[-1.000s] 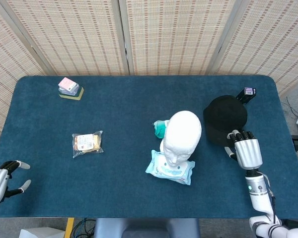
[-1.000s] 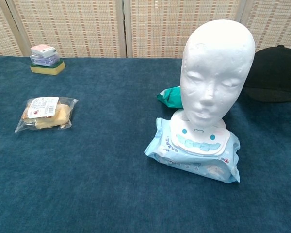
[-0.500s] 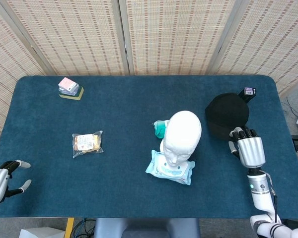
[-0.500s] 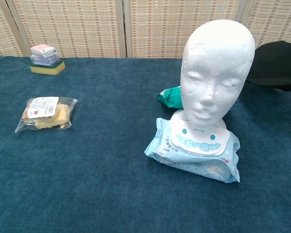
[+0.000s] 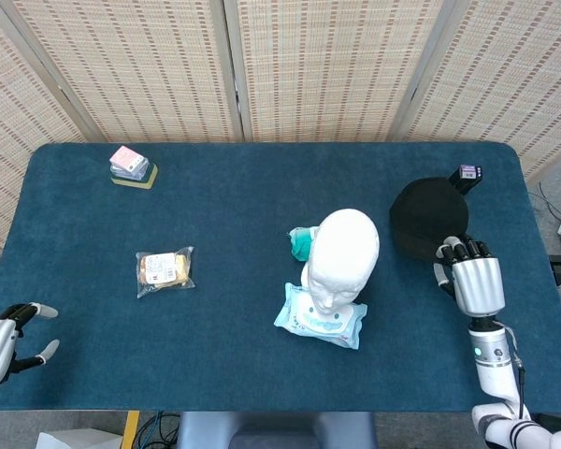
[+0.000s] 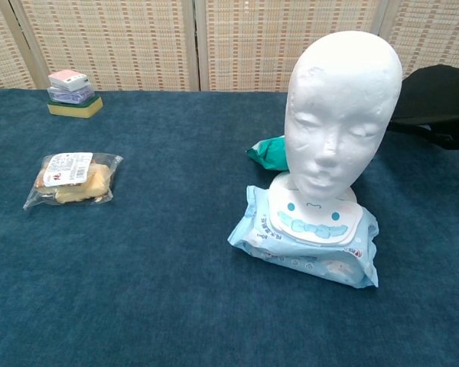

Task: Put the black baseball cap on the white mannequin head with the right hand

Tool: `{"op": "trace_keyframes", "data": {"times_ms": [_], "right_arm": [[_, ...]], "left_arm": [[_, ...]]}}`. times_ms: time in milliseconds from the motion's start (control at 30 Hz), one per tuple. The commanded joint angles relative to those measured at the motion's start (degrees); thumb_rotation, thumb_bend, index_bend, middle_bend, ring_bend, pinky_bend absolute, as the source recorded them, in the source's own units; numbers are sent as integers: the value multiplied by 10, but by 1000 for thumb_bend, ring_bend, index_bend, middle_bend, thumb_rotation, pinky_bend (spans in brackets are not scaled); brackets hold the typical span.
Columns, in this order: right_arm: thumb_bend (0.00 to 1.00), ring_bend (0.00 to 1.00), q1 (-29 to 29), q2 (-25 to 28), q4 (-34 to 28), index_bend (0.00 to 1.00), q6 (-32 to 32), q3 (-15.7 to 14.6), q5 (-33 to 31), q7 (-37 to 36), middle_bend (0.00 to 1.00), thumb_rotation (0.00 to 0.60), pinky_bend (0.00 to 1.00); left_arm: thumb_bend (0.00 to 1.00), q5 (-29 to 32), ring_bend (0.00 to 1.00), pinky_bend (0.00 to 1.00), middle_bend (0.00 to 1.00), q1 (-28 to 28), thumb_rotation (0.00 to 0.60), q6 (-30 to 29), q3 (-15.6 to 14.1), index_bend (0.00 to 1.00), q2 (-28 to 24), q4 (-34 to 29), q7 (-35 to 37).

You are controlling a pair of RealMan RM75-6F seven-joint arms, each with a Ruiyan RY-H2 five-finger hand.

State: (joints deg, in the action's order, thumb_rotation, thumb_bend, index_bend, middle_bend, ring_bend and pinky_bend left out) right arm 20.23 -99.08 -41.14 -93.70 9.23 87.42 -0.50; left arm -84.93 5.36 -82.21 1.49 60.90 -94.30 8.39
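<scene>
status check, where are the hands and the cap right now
Right robot hand grips the black baseball cap at its near edge, cap lifted off the table. Left robot hand open, idle at the near-left table edge. White mannequin head bare, nothing between.

Head view looks straight down; chest view faces forward, low; both share the mannequin head (image 5: 346,254).

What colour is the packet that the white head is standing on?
Light blue with a white flap, the wipes packet under the mannequin head; clearest in the chest view.

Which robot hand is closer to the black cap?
The right robot hand: it grips the black baseball cap at its near edge. The left robot hand sits far across the table.
</scene>
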Motion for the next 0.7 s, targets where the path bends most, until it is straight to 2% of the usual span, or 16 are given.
{"op": "trace_keyframes", "data": {"times_ms": [33, 333, 700], "right_arm": [[437, 305, 1, 3, -2, 618, -6, 3, 1, -1, 424, 600, 441], [437, 305, 3, 19, -16, 718, -28, 12, 4, 6, 440, 600, 441], [437, 305, 7, 79, -106, 768, -64, 32, 13, 69, 440, 600, 441]], "left_arm": [[222, 0, 300, 506, 408, -1, 600, 0, -1, 381, -2, -3, -1], [222, 1, 300, 505, 408, 2, 600, 5, 0, 381, 5, 8, 3], [223, 0, 300, 506, 408, 1, 600, 2, 0, 381, 4, 5, 1]]}}
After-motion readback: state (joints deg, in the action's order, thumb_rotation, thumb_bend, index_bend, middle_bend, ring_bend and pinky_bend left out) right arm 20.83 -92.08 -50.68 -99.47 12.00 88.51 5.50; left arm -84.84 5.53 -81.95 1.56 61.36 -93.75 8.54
